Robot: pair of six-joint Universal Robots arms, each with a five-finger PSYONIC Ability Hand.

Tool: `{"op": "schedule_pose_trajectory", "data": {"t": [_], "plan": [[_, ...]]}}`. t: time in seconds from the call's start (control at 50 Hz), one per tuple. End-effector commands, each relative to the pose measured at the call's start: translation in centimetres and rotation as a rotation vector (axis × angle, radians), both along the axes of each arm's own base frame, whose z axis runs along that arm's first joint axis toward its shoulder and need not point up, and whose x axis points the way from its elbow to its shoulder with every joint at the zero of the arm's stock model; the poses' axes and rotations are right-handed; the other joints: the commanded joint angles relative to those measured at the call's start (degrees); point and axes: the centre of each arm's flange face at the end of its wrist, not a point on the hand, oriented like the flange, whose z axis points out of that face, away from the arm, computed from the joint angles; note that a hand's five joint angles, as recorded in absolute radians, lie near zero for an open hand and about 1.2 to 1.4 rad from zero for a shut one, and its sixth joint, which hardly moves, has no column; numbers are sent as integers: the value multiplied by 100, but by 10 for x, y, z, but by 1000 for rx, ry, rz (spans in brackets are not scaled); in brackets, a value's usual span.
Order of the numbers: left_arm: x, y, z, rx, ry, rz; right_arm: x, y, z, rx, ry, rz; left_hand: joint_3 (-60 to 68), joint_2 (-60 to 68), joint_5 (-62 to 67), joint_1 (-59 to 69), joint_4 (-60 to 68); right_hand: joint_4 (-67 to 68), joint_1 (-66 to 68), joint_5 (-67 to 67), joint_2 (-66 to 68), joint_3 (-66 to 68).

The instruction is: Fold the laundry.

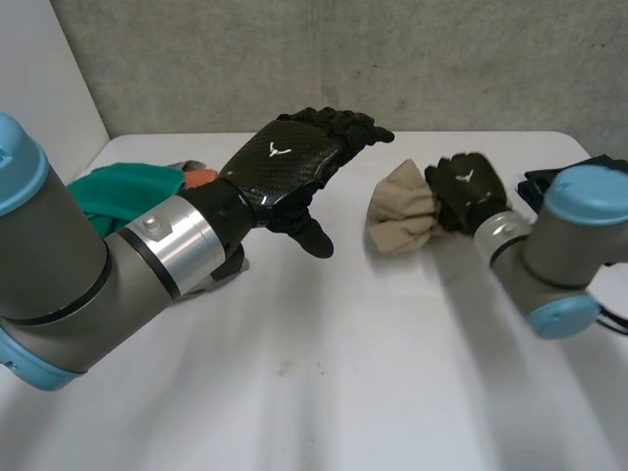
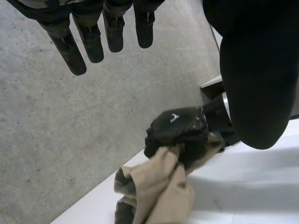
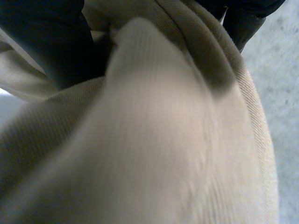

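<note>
Cloth: tan, soft, finely ribbed in weave, bunched into a rounded, creased lump. Is held up over the far part of the table, right of the middle, above its smooth white top. Bulges in puckered lobes at the right hand, with darker patches deep in the folds in the left wrist view. Right hand: glossy black shell with a woven carbon pattern and a small white mark on its back. Grips the lump from its right side, fingers curled into the fabric; in the right wrist view, presses dark fingers against thick folds that swell close under the palm. Left hand: same glossy woven shell, held above the table left of the middle, well apart from the cloth. Keeps nothing in its grasp: fingers straight and spread side by side, matt black and blunt-tipped, thumb out to one side. Teal cloth: crumpled in a heap at the table's left edge behind the left arm, with something orange just beside it. Wall: rough grey concrete, speckled, behind the table.
</note>
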Motion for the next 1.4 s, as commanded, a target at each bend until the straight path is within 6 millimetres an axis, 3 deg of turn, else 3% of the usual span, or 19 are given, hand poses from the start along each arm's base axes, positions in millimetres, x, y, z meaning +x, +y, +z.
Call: {"op": "schedule_pose_trajectory", "data": {"t": [0.02,0.12,0.18,0.28,0.46,0.52,0.6,0.76,0.88,0.98,1.0,1.08,1.12,1.14,1.28,1.4], "plan": [[0,1,1,-3,3,-1,-26,-40,36,-167,-14,153,-193,-167,-262,-144,-158,1267,2834,1763,1345,1363],[0,1,4,-9,7,-1,-62,-79,77,-374,-25,188,-193,-167,-262,-144,-158,1267,2834,1763,1345,1363],[0,0,6,-15,11,7,-82,-94,92,-416,-58,191,-193,-167,-262,-144,-158,1267,2834,1763,1345,1363],[0,-1,6,-13,12,21,-144,-127,112,-472,-153,194,-193,-167,-262,-144,-158,1267,2834,1763,1345,1363],[0,-1,4,-10,11,24,-216,-164,89,-504,-182,199,-193,-167,-262,-144,-158,1267,2834,1763,1345,1363],[0,-1,4,-9,10,30,-240,-175,72,-498,-172,166,-193,-167,-262,-144,-158,1267,2834,1763,1345,1363],[1,-2,2,-3,7,50,-261,-186,26,-435,-153,169,-193,-167,-262,-144,-158,1267,2834,1763,1345,1363],[3,-2,0,6,3,68,-300,-187,-33,-363,-140,135,-193,-167,-262,-144,-158,1267,2834,1763,1345,1363],[3,-2,0,10,1,74,-312,-179,-57,-301,-123,153,-193,-167,-262,-144,-158,1267,2834,1763,1345,1363],[4,-2,-1,12,2,90,-325,-173,-66,-268,-108,162,-193,-167,-262,-144,-158,1267,2834,1763,1345,1363],[4,-2,-1,12,2,90,-328,-172,-66,-265,-108,158,-193,-167,-262,-144,-158,1156,2723,1652,1235,1252],[4,-2,-1,13,1,90,-343,-169,-55,-273,-102,129,-193,-167,-262,-144,-158,-2503,-936,-2007,-2425,-2407],[4,-2,0,12,2,90,-346,-166,-50,-272,-102,122,-193,-167,-262,-144,-158,-3649,-2082,-3152,-3570,-3553],[4,-2,1,8,3,90,-346,-163,-47,-264,-108,114,-193,-167,-262,-144,-158,-5733,-4166,-5237,-5655,-5637],[2,-2,6,-5,13,86,-356,-145,-12,-270,-124,46,-193,-167,-262,-144,-158,-5733,-4166,-5237,-5655,-5637],[2,0,14,-27,27,82,-397,-125,19,-234,-195,-155,-193,-167,-262,-144,-158,-5733,-4166,-5237,-5655,-5637]]}}
